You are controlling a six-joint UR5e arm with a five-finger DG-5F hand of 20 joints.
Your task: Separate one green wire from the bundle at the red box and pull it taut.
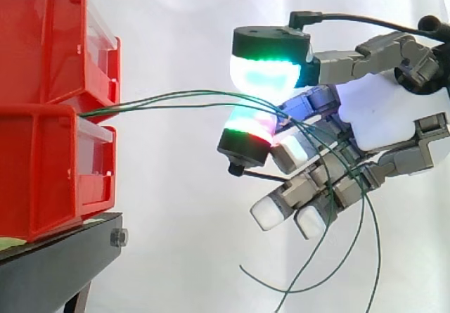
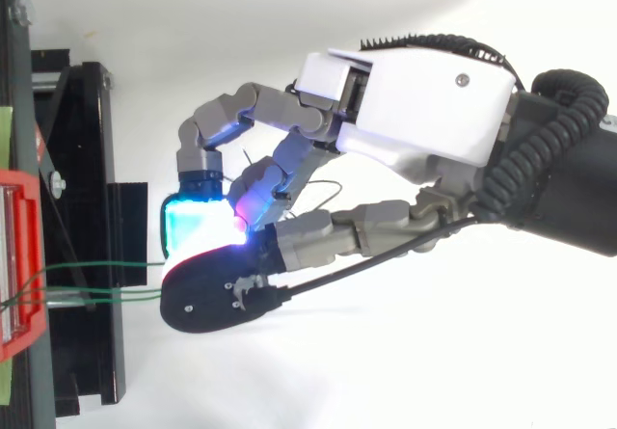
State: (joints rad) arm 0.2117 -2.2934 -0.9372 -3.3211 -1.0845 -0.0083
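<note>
Several thin green wires (image 1: 176,100) come out from between the two stacked red bins (image 1: 42,81) at the left and run rightward, nearly level and only slightly bowed. They pass between two glowing fingertips: an upper one lit green and cyan (image 1: 267,74) and a lower one lit red (image 1: 246,126). The hand (image 1: 394,116) is shut on this bunch of wires about mid-frame, well clear of the bins. Past the pinch the wires drape over the other curled fingers, and their loose ends (image 1: 365,243) hang down. From above, the wires (image 2: 96,280) vanish under the hand (image 2: 424,101).
The bins sit on a black stand (image 1: 56,257) at the left, with its frame (image 2: 87,159) seen from above beside the red bin rim (image 2: 19,255). A white curtain lies behind. Open space lies below and to the right of the hand.
</note>
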